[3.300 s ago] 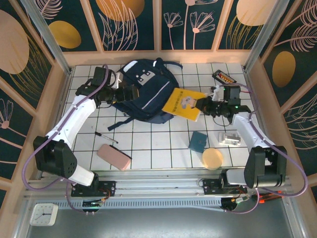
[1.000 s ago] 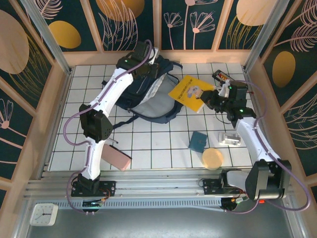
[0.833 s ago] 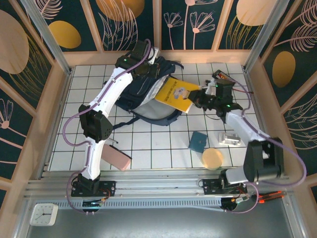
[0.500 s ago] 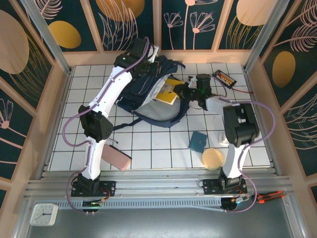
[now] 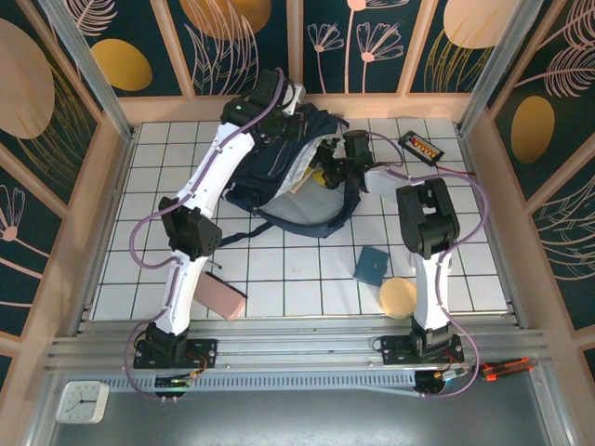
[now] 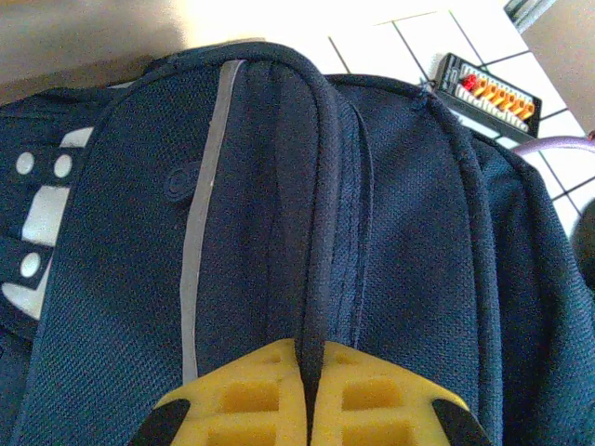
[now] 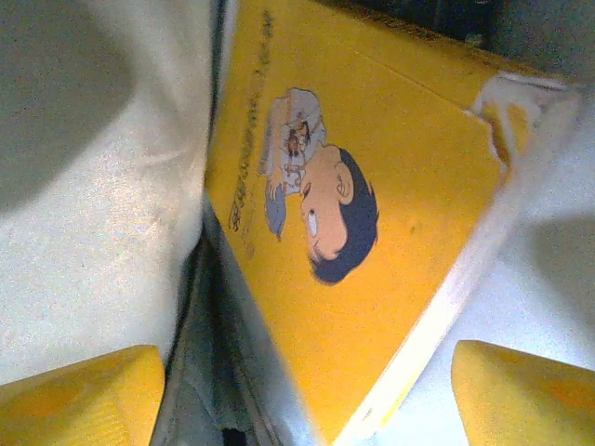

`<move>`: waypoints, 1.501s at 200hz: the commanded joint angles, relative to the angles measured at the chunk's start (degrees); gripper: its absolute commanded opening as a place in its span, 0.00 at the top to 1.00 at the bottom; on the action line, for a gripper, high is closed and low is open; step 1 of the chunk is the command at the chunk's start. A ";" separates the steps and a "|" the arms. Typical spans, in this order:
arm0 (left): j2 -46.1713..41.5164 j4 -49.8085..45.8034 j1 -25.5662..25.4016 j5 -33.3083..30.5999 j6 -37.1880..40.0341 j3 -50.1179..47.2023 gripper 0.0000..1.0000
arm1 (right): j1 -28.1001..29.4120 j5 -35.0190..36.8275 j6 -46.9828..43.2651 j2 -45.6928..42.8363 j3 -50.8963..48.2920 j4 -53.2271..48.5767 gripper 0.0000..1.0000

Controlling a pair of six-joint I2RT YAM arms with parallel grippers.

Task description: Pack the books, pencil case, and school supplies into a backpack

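Yellow book (image 7: 372,186) now inside backpack (image 6: 400,242); right tool (image 7: 302,386) spread, left tool (image 6: 307,395) pinching backpack seam.

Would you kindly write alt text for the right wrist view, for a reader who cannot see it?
A bright yellow book with a cartoon figure on its cover lies tilted against the pale grey lining of the backpack. The right gripper is open, its yellow fingertips spread wide at the bottom corners of the picture.
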 commanded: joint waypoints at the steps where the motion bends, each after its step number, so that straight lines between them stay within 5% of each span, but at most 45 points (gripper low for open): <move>1: 2.17 1.62 0.10 -2.20 -1.45 5.62 1.00 | -2.31 5.68 -7.38 -10.75 -3.53 -11.84 0.18; 48: 7.18 2.17 0.10 0.47 -2.34 7.88 1.00 | -6.72 12.64 -10.39 -29.39 -15.75 -18.22 0.18; 65: 9.34 1.63 0.10 2.34 -3.57 9.68 0.39 | -7.89 13.95 -10.69 -34.14 -18.07 -20.58 0.18; 79: 11.95 -1.19 0.10 1.87 -4.44 14.91 0.02 | -8.00 14.40 -11.67 -36.60 -18.93 -22.56 0.18; 104: 12.58 -5.16 0.10 -1.20 -4.85 18.92 0.01 | -8.07 10.60 -13.74 -35.86 -19.97 -27.03 0.17; 142: 11.25 -18.59 1.72 -18.14 -8.13 20.48 0.01 | -6.46 4.26 -14.70 -29.60 -21.89 -25.86 0.15; 158: 11.49 -24.10 4.93 -18.76 -9.80 19.90 0.01 | -4.69 3.07 -14.45 -26.26 -20.76 -24.27 0.15; 236: -3.59 -17.53 11.69 -26.14 -7.40 -19.79 0.01 | 0.32 2.68 -13.41 -18.85 -16.77 -23.02 0.14; 252: -13.46 -5.05 14.64 -20.30 -9.02 -38.00 0.01 | 0.65 3.20 -13.30 -18.64 -17.10 -22.96 0.14; 272: -22.51 12.54 20.30 -5.38 -13.36 -57.11 0.01 | 1.01 3.03 -12.68 -18.62 -18.06 -21.64 0.14; 300: -27.57 31.64 23.84 8.00 -20.82 -70.42 0.01 | 1.49 3.81 -12.42 -18.53 -18.51 -21.77 0.14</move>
